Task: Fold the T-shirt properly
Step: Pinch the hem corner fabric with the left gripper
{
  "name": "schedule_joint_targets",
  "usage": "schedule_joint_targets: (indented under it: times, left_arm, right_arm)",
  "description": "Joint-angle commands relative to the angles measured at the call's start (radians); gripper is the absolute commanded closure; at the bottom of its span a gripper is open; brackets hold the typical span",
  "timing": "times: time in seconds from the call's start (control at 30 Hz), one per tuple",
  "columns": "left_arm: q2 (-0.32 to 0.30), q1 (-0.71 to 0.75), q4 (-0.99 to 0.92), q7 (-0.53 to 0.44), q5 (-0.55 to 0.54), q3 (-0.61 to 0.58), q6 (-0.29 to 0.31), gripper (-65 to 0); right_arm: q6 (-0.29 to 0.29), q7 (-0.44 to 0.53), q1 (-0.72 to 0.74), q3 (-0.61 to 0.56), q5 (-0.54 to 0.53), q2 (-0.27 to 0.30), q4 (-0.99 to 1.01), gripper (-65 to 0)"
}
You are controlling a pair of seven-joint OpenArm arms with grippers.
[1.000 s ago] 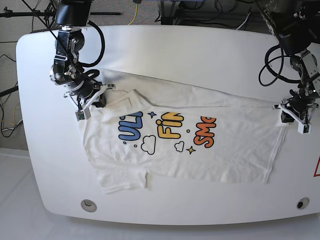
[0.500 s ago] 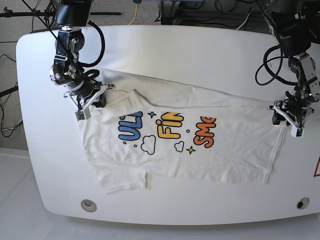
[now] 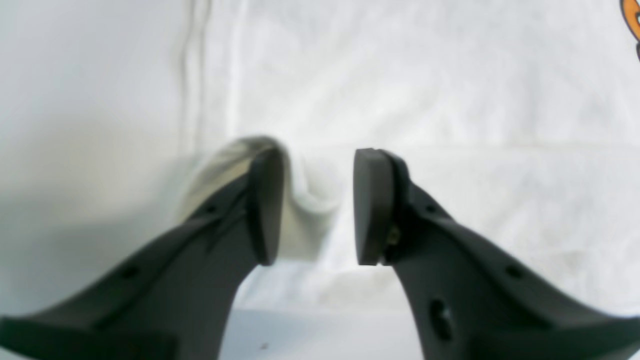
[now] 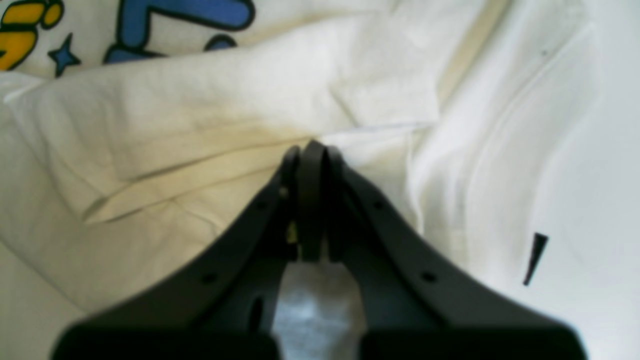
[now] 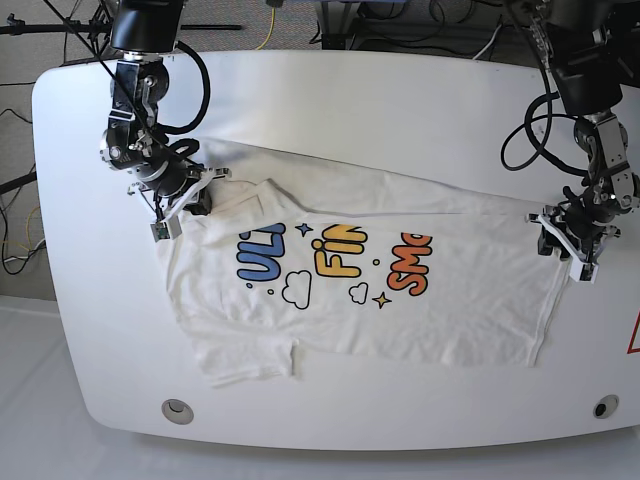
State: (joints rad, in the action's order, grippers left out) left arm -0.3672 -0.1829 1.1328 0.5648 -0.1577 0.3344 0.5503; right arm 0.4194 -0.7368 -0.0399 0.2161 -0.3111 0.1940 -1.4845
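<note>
The T-shirt (image 5: 360, 290) is lying spread across the middle of the white table (image 5: 330, 100), print facing up, with its top portion folded over. The right gripper (image 4: 311, 150) is sitting at the shirt's end nearest the table's left edge, jaws closed tight and pinching a fold of fabric. The left gripper (image 3: 317, 205) is resting at the shirt's opposite end, jaws standing partly apart with a ridge of cloth bunching against one of them, not clamped.
</note>
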Motion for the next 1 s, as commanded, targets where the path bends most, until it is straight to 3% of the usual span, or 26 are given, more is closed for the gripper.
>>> schedule_joint_targets:
  times: [0.0,0.4,0.97]
  left_arm:
    - [-0.022,-0.023,0.022,-0.017,-0.015,-0.007,0.0,-17.3]
    - [-0.036,-0.031,-0.072,-0.068,-0.025,0.007,-0.034,-25.7]
    - [-0.048,0.078,-0.126,-0.124,-0.01,0.01,-0.021,-23.9]
  right_arm:
    - [0.001,0.001,0.008,0.002,0.001,0.007,-0.012,0.0]
    - [0.004,-0.001,0.003,0.002,0.003,0.009,-0.012,0.0]
    - [0.002,0.004,0.006,0.003,0.0,0.012,-0.01,0.0]
